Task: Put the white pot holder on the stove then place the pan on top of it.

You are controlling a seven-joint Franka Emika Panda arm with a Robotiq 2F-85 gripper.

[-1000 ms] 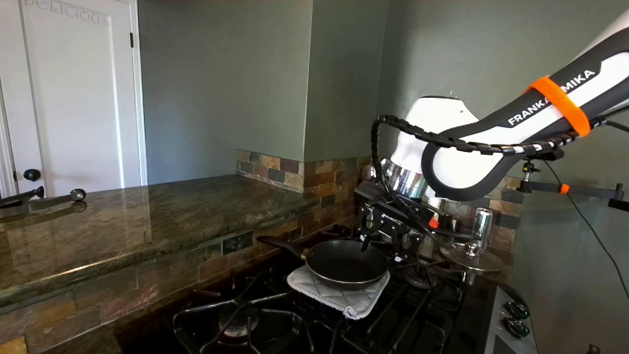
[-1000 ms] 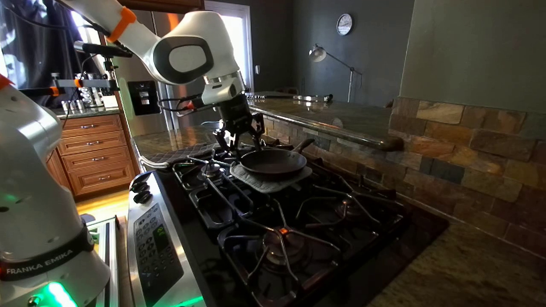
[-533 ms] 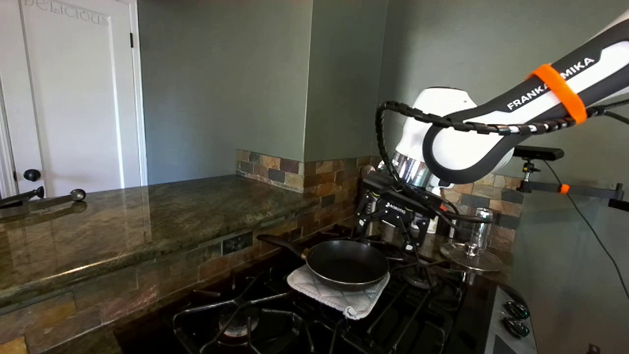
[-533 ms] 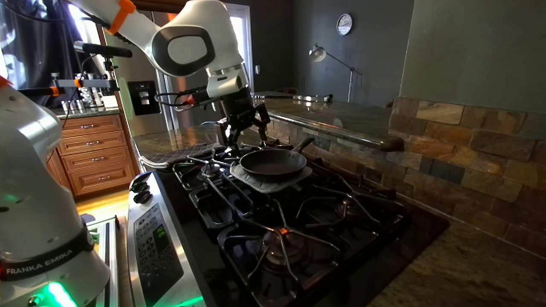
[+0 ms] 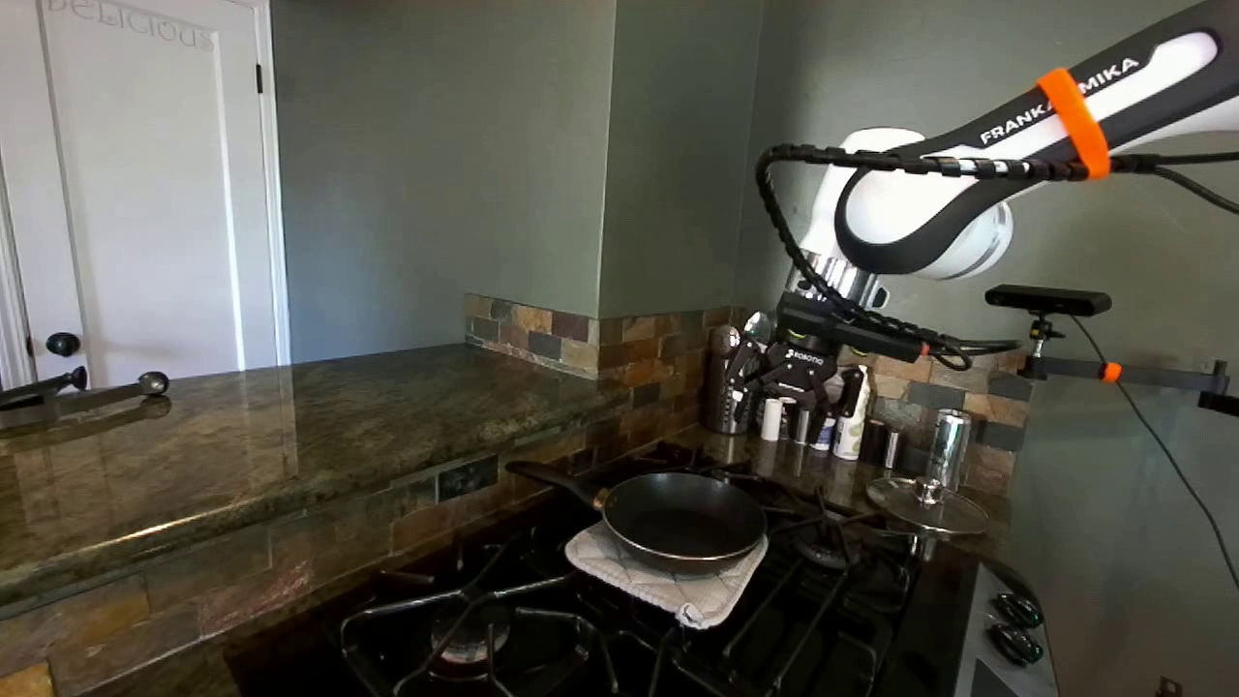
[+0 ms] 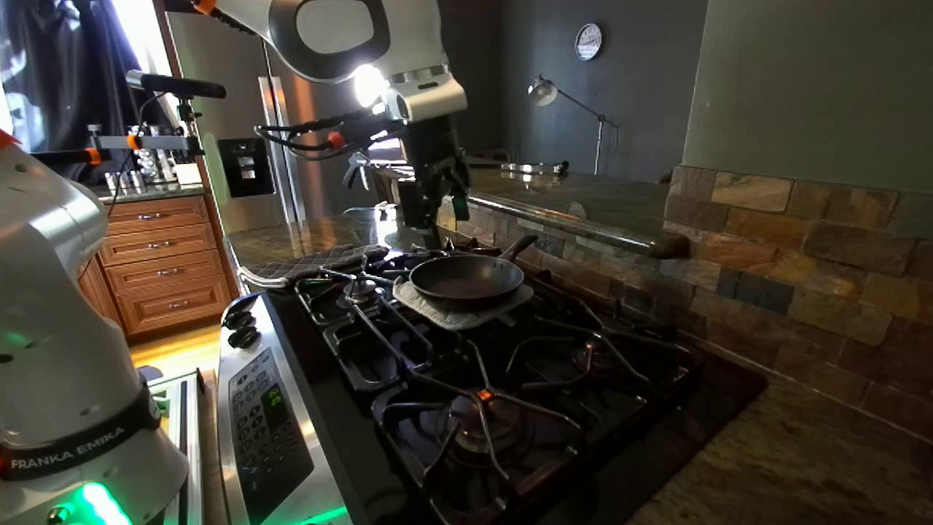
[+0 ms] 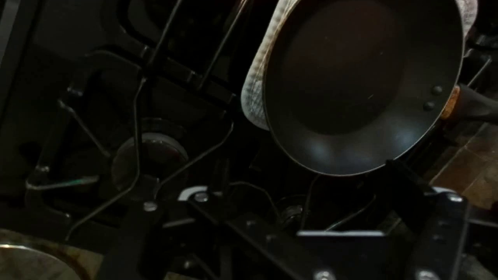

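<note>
On the black stove (image 6: 554, 452) the white pot holder (image 5: 711, 592) lies flat across the grates, its quilted corners sticking out beyond the pan. The dark frying pan (image 5: 684, 523) rests on top of it, handle pointing at the tiled wall; the pan covers most of the pad in both exterior views. Up in the air beyond the pan, away from its handle, hangs my gripper (image 5: 779, 411), its fingers spread with nothing between them. From the wrist view, the pan (image 7: 362, 77) and a strip of pot holder (image 7: 255, 97) show ahead of the gripper (image 7: 308, 165).
A glass lid (image 5: 929, 513) sits beside the cooktop, near a steel canister (image 5: 949, 450). Several bottles and jars stand at the back, behind the gripper. The raised stone counter (image 5: 319, 426) runs along the wall side. A dark quilted mat (image 6: 321, 264) lies past the stove.
My gripper has risen away from beside the pan and its fingers have spread wider. The pan and pot holder have stayed in place.
</note>
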